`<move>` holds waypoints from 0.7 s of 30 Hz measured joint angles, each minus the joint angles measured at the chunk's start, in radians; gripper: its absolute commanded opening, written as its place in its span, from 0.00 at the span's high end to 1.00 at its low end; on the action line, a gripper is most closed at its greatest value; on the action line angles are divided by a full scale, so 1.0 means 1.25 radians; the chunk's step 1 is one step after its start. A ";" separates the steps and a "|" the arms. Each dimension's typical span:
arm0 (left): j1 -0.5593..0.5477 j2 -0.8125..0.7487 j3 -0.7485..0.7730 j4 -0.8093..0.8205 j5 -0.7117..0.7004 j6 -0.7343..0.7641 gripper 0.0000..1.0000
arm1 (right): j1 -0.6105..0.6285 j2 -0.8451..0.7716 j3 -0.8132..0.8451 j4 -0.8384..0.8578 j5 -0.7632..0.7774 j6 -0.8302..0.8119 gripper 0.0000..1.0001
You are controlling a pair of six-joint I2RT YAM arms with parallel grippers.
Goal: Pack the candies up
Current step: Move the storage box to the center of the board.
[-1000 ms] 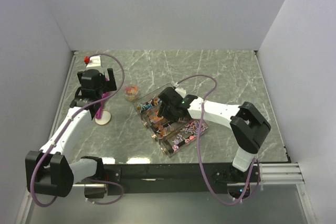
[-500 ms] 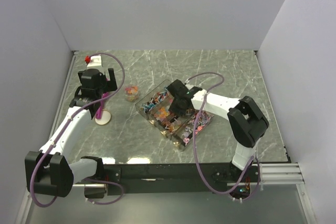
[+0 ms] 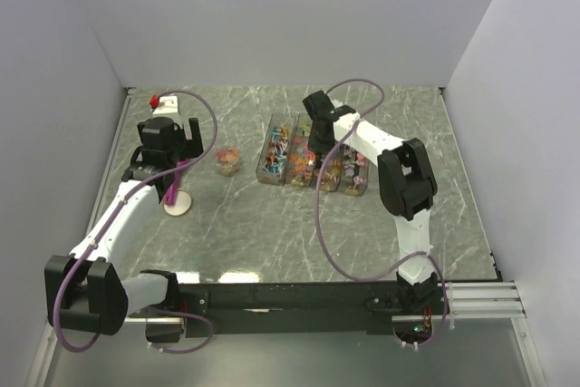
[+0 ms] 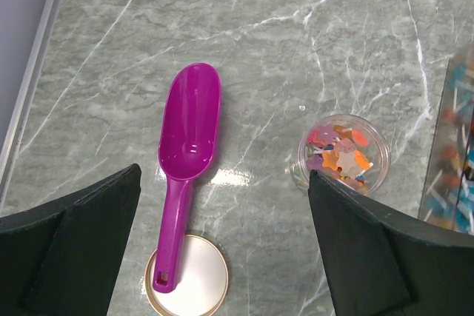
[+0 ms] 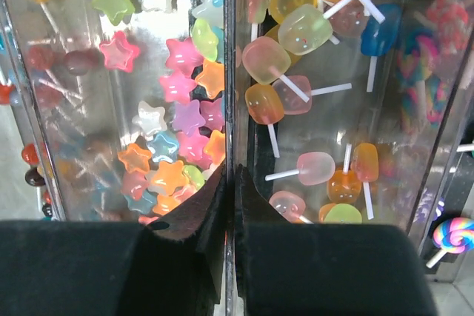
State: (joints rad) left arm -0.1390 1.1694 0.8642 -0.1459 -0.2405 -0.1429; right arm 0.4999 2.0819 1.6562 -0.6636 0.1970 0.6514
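Right hand (image 5: 231, 209) is clenched on the divider wall (image 5: 231, 72) of the clear tray (image 5: 26, 86), one finger in each compartment. The left hand (image 4: 224, 175) is released, jaws wide, hovering over the magenta scoop (image 4: 189, 127). Candies (image 5: 181, 57): the bulk sits loose in the tray, stars one side of the divider and lollipops the other, plus a small batch in the round clear cup (image 4: 301, 172) just left of the tray on the counter (image 4: 296, 35). The scoop lies further left of the tray than the cup, bowl up, handle end resting on the tan lid (image 4: 200, 294). Handling call: the sweets look tiny, light, hard and glossy, so I expect them to roll or squirt out of a two-finger pinch. Lollipop sticks are thin, not much better. I'd move them in bulk with the scoop, gripping mid-handle across its narrow width, clear of the lid. The tray looks stiff and slick; a pinch on one thin wall may let it pivot, so slow drags only.
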 measured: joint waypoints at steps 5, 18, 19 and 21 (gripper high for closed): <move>0.000 0.020 0.006 -0.002 0.009 0.000 0.01 | -0.047 0.085 0.137 0.006 -0.027 -0.118 1.00; 0.000 0.057 0.014 -0.002 0.036 0.001 0.00 | -0.080 0.265 0.394 0.042 -0.083 -0.280 0.67; 0.000 0.059 0.015 -0.002 0.037 0.001 0.01 | -0.081 0.265 0.396 0.053 -0.087 -0.282 0.63; 0.000 0.064 0.015 -0.002 0.043 0.001 0.01 | -0.083 0.265 0.400 0.074 -0.096 -0.283 0.53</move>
State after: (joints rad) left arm -0.1390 1.2495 0.8829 -0.1482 -0.1867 -0.1421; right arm 0.3965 2.4134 2.1559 -0.5705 0.0769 0.2981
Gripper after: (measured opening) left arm 0.995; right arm 0.392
